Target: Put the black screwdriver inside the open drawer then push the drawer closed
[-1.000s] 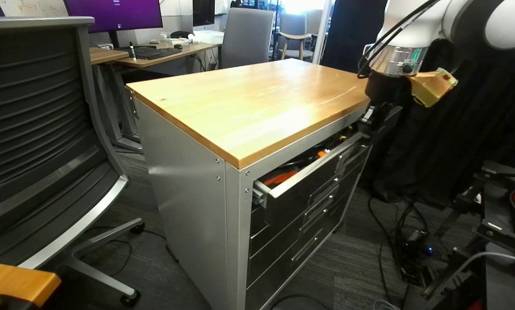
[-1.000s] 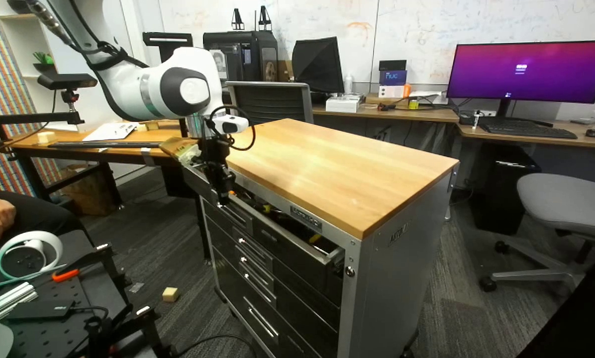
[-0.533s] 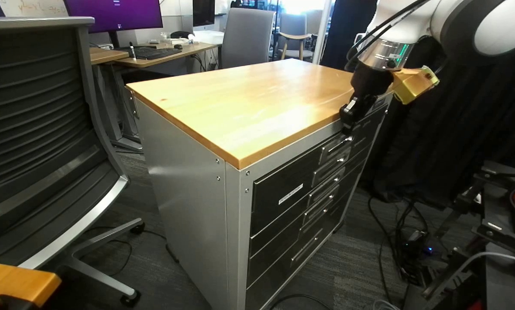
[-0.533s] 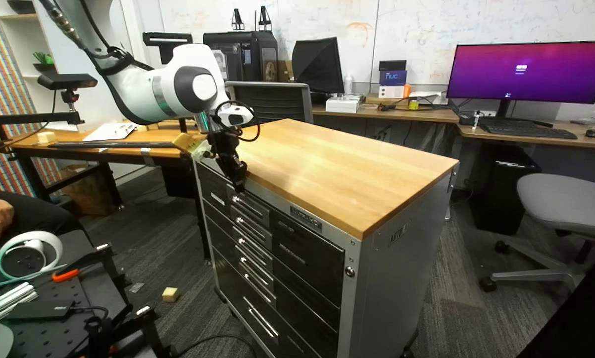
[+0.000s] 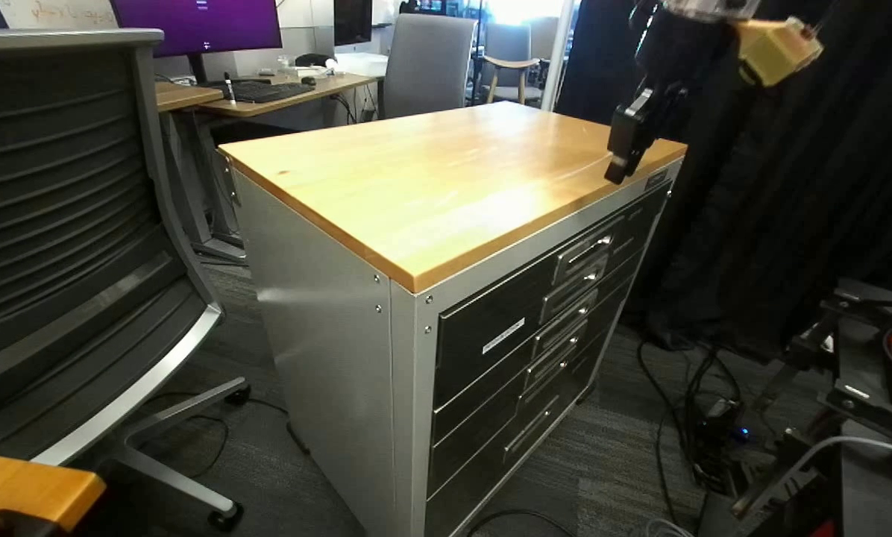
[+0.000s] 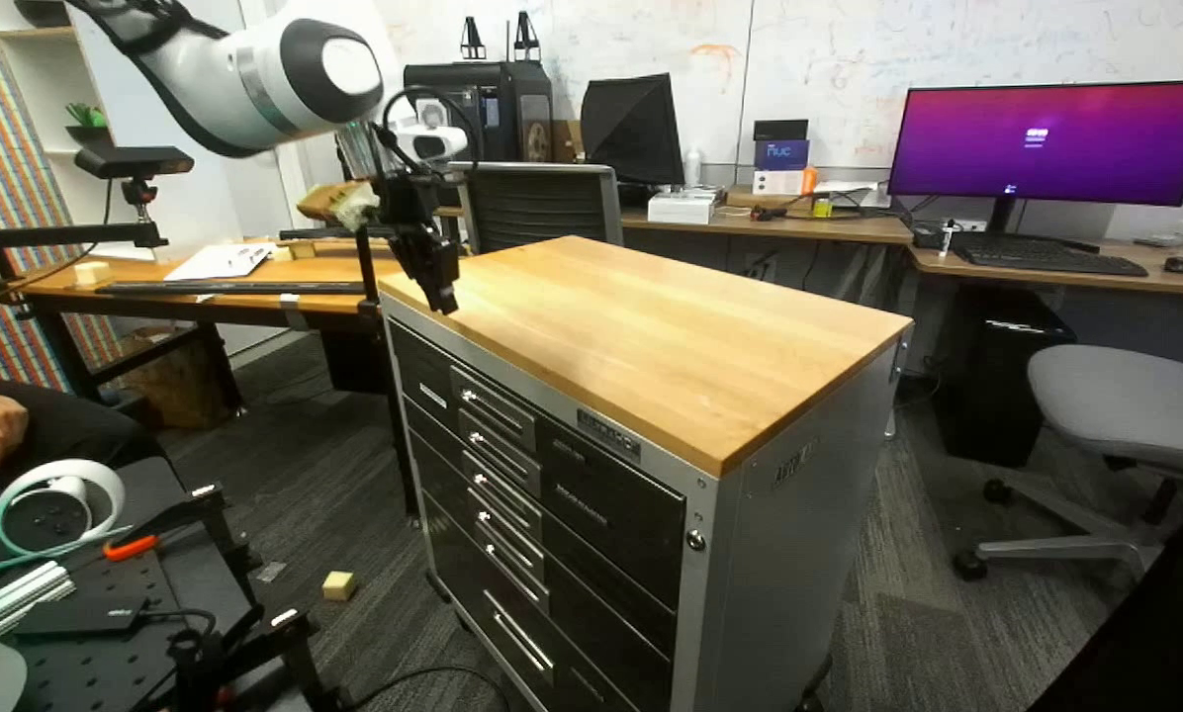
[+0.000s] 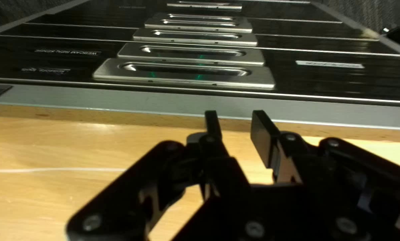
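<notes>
Your gripper [image 7: 236, 125] is hanging over the front edge of the wooden tabletop [image 6: 641, 326], across the lower part of the wrist view, its fingers [image 7: 263, 140] standing moderately apart and holding nothing. You are lifting it away, and the drawer [image 6: 552, 445], gaping a second ago, is now sitting flush near the middle of both exterior views. That closing push is looking finished, so you are likely just withdrawing. The black screwdriver is showing in no view (it is presumably lying inside the closed drawer, though nothing here is proving that).
</notes>
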### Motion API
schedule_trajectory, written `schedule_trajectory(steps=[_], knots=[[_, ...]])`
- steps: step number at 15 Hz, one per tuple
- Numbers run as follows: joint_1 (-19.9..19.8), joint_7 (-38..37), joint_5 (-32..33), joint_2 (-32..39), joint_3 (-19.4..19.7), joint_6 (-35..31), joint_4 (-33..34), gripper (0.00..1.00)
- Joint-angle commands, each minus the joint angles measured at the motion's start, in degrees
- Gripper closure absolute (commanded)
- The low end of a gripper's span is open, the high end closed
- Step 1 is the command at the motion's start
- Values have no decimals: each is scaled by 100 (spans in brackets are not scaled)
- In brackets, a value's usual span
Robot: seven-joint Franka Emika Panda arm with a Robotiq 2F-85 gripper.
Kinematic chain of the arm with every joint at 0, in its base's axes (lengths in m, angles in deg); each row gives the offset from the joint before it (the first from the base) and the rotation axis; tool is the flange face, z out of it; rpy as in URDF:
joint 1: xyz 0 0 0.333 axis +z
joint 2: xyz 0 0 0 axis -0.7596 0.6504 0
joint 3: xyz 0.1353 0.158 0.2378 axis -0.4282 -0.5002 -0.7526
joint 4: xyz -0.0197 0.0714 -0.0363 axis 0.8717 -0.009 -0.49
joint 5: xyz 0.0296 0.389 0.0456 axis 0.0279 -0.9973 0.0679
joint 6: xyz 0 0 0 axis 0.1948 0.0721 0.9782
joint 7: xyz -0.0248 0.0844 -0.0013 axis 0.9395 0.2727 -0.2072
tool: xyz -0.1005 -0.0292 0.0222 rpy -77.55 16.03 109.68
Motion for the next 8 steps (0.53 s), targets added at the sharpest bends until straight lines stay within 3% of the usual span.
schedule_trajectory(steps=[1,3,4,6,8], knots=[[15,786,-955,-670,-589,1573,483,37],[-19,610,-1051,-619,-866,2497,1027,22],[-151,517,-884,-669,-854,1820,555,40],[-122,511,-948,-710,-981,2298,837,24],[-119,510,-948,-685,-986,2354,884,21]])
